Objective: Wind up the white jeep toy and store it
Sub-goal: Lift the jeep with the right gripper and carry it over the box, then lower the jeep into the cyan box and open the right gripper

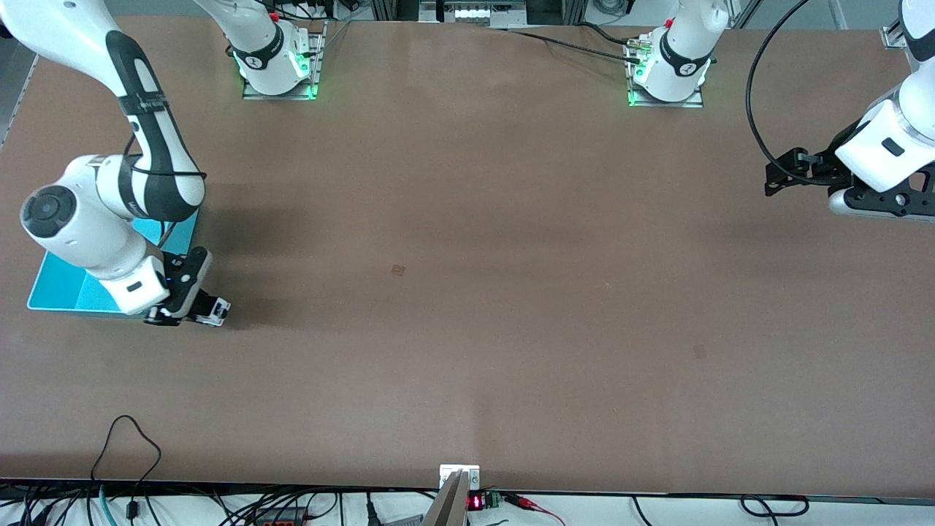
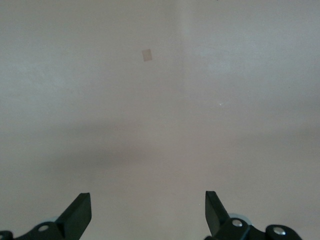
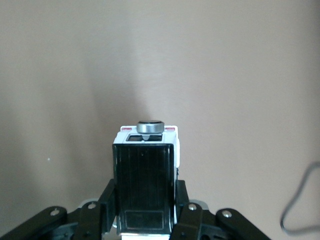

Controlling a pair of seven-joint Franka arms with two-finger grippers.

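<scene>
The white jeep toy (image 3: 145,175), boxy with a black roof panel, sits between the fingers of my right gripper (image 3: 145,202), which is shut on its sides. In the front view the right gripper (image 1: 191,313) holds the jeep (image 1: 217,310) well above the table, beside the corner of the cyan bin (image 1: 66,288) nearest the camera. My left gripper (image 2: 148,212) is open and empty, up over the left arm's end of the table (image 1: 785,175); that arm waits.
The right arm's forearm covers much of the cyan bin. A small dark square mark (image 1: 398,269) lies mid-table and another (image 1: 699,351) toward the left arm's end. Cables hang along the table's near edge (image 1: 124,446).
</scene>
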